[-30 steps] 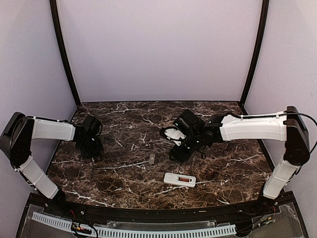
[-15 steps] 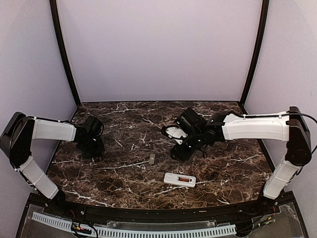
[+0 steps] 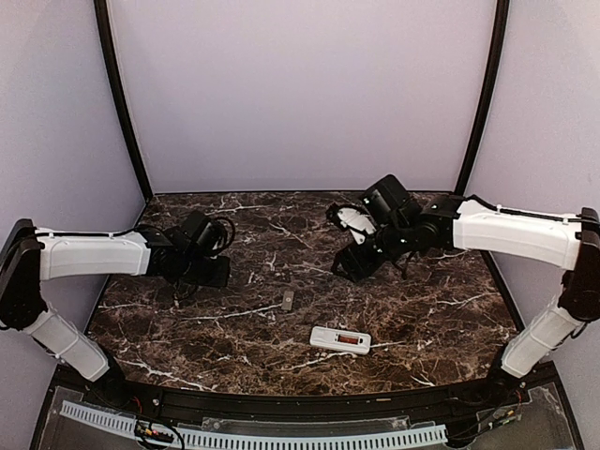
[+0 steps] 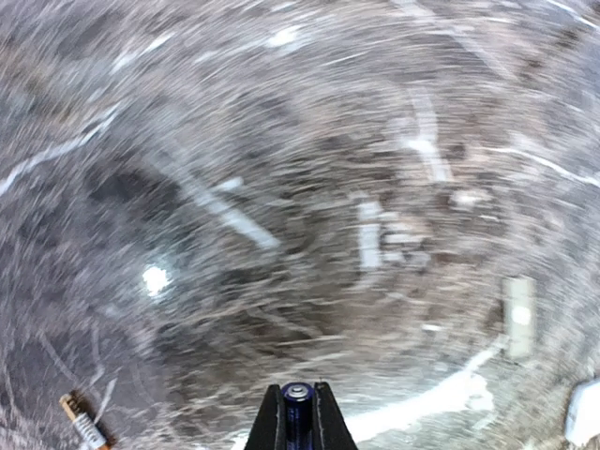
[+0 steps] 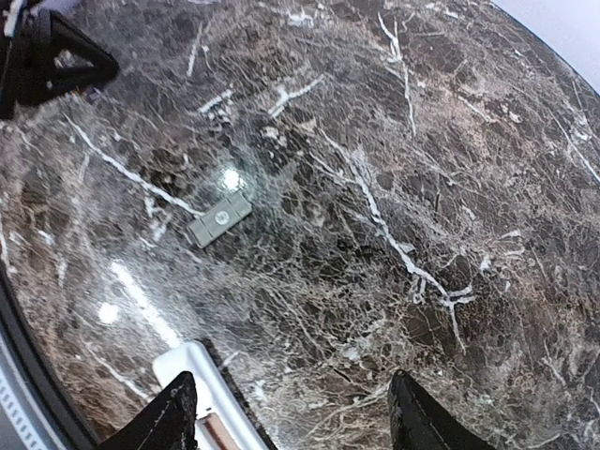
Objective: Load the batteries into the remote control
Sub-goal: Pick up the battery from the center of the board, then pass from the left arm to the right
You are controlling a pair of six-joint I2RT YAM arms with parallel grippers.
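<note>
Top external view: marble table [image 3: 187, 328] under two grippers, one loaded.
Right gripper [image 5: 295, 422] hangs with fingers spread wide, the remote control [image 3: 340, 339] lying on its near side. A small grey cover [image 3: 288, 300] sits between both grippers. Left gripper [image 4: 297, 389] is pinching a battery [image 4: 297, 417].

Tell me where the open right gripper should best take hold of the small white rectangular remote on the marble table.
Pinch the white remote control across its long edges near its plain left end as the top view shows it, coming straight down. It lies flat, back up, and the open battery bay sits toward its right end, so fingers there would likely block loading.
</note>
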